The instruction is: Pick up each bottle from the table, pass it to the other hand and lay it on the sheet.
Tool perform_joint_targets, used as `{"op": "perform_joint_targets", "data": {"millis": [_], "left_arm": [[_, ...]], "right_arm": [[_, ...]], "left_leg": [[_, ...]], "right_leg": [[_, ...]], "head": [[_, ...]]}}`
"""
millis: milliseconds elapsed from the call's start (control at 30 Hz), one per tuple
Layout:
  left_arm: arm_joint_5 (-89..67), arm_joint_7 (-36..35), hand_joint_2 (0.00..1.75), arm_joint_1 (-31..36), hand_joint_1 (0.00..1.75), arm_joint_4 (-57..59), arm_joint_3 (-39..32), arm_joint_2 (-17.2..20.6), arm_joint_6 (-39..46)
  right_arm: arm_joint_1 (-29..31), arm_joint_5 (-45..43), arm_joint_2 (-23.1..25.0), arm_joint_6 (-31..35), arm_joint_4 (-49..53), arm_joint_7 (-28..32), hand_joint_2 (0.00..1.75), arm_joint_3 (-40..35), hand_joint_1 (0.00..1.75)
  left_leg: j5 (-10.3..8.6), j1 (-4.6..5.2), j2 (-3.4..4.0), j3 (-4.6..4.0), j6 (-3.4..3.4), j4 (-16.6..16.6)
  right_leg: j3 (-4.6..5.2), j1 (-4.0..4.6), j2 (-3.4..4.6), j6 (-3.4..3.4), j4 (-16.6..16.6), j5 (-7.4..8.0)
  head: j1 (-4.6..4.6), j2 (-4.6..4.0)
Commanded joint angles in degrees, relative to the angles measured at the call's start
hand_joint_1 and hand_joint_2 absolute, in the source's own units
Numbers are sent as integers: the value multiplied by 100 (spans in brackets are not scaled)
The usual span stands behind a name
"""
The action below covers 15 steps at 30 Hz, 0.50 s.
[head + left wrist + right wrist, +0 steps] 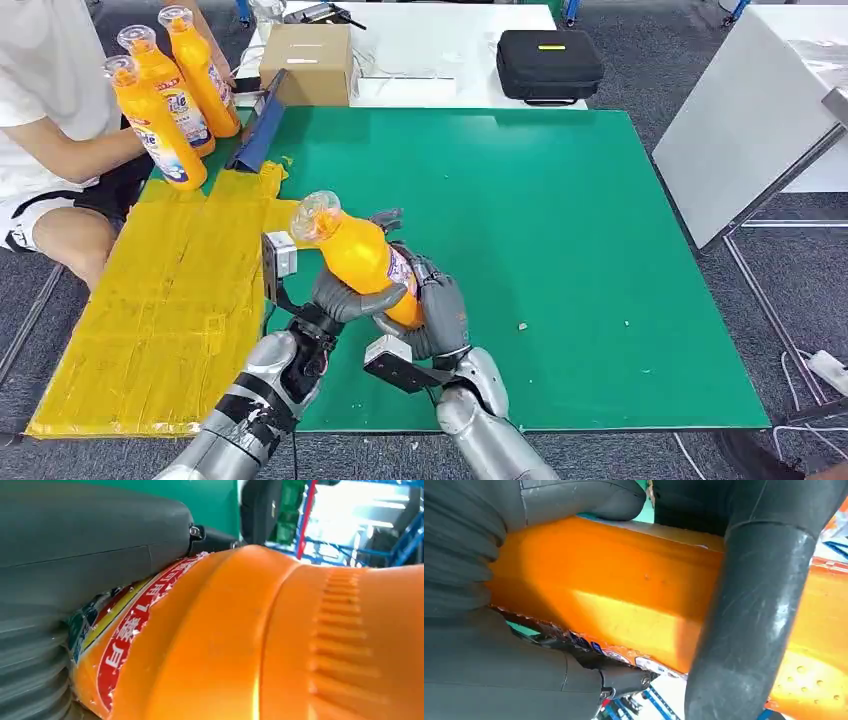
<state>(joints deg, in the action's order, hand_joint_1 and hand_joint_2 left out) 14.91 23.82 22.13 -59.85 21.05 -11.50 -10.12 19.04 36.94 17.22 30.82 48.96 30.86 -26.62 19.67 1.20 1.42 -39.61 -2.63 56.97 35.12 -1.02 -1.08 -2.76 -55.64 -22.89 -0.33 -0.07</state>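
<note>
I have the orange bottle (362, 262) up off the green worktop (560, 250) near its front edge, tilted with the clear cap toward ten o'clock, and both hands are on it at once, so I judge this to be the handover itself. My left hand (345, 297) wraps its thumb and fingers (385, 297) across the lower front of the body; my right hand (432, 312) cups the base and far side from four o'clock. The left wrist view shows that hand's thumb lying along the torn label, and the right wrist view shows a dark finger (754, 610) curled right over the orange body, so both grips look closed firmly on the bottle, neither one slack. To do this well I should let the receiving hand take the full weight before I loosen the other, and open the releasing fingers slowly so the smooth plastic doesn't twist. The yellow sheet (170, 300) lies at nine o'clock from the bottle, so the left hand seems the natural carrier. Three more orange bottles (165, 90) stand at eleven o'clock beside a seated person (45, 120); I'd keep the swing low and short of them.
</note>
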Motion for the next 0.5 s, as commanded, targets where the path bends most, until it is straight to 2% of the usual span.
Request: {"op": "perform_joint_targets", "data": {"millis": [33,133,300,367,400,500], "left_arm": [[-125,178,175,-20,175,-599,-187,-50,360],[-270,332,175,-173,175,-910,-208,-22,567],[-499,449,175,-337,175,-1137,-243,4,819],[-598,507,175,-373,175,-1222,-262,15,920],[-598,507,175,-373,175,-1222,-262,15,920],[-598,507,175,-373,175,-1222,-262,15,920]], "right_arm": [[-86,26,-86,-13,-400,106,175,-635,175],[-173,-3,-116,-35,-251,137,175,-627,175],[-330,-156,-130,-269,84,83,175,-575,175],[-361,-129,-139,-250,167,64,175,-583,175],[-361,-129,-139,-250,167,64,175,-583,175],[-361,-129,-139,-250,167,64,175,-583,175]], "left_leg": [[24,-17,-12,33,24,10],[13,-14,-13,18,17,5],[29,-20,-25,40,29,16],[17,-14,-19,14,27,6],[14,-10,-13,8,23,-1],[33,-19,-25,36,38,7]], "right_leg": [[-38,11,6,15,0,-19],[-23,10,-2,11,3,-11],[-37,13,-7,25,-4,-32],[39,10,-7,29,1,-25],[46,7,-4,27,5,-20],[15,13,-7,35,2,-36]], "head": [[-2,0],[-2,0],[0,0],[0,2],[-2,0],[0,0]]}}
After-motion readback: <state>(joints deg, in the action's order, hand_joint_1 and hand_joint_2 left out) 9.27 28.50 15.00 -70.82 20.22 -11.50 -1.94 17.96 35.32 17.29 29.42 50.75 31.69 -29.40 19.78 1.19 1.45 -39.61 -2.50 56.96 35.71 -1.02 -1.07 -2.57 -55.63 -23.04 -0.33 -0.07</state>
